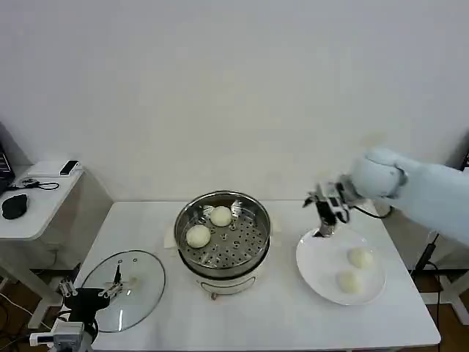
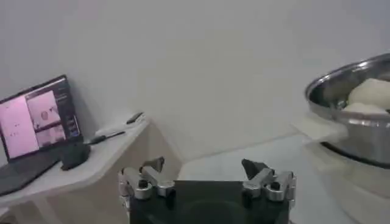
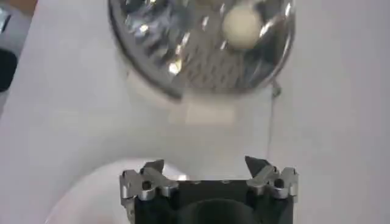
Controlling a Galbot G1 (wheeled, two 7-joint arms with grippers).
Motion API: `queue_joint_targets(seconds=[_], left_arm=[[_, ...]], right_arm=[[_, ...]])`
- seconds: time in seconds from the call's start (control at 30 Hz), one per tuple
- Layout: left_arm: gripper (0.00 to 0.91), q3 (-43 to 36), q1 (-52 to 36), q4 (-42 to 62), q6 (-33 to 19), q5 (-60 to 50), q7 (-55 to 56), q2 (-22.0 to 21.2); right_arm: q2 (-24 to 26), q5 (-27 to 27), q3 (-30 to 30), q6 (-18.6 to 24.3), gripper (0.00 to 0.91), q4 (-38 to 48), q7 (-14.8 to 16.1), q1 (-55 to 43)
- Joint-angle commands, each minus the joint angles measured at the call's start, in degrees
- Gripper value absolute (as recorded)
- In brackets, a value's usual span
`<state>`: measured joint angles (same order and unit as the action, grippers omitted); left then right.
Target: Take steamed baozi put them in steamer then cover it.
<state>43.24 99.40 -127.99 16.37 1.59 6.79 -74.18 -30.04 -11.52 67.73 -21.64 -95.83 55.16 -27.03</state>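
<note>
Empty and spread apart, the right gripper (image 1: 325,215) hangs over the far rim of the plate (image 1: 315,270), between the steamer (image 1: 222,233) and the two buns (image 1: 360,257) left on the plate. In the right wrist view its fingers (image 3: 153,168) stand wide with nothing between them, and the steamer shows beyond with a bun on its tray. Two buns (image 1: 198,236) already sit on the perforated tray, one toward the back and one toward the robot's left.

The left gripper (image 1: 94,291) waits well above the table's near left corner, just beside the lid (image 1: 124,290), its fingers also apart.

Half the loading looks done. The risk now is in the next pick: a hard squeeze could dent a soft bun, and a grip set off-centre could roll it across the smooth plate or drop it on the way. Later, the glass lid could slip if caught off its handle.
</note>
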Motion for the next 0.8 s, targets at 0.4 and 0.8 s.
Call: queue_joint_targets(seconds=[0.4,0.8], left_arm=[[0.907,0.91,0.87,1.16,-0.03,-0.06,-0.09,0.40],[0.907,1.01,0.94,1.68,0.00,-0.32,-0.08,-0.29]], right_arm=[[11.97,18.26,-25.82,10.27,0.907,2.46,4.73,38.80],[5.01,21.38,-25.44,11.44,0.907,10.23,4.36,39.33]])
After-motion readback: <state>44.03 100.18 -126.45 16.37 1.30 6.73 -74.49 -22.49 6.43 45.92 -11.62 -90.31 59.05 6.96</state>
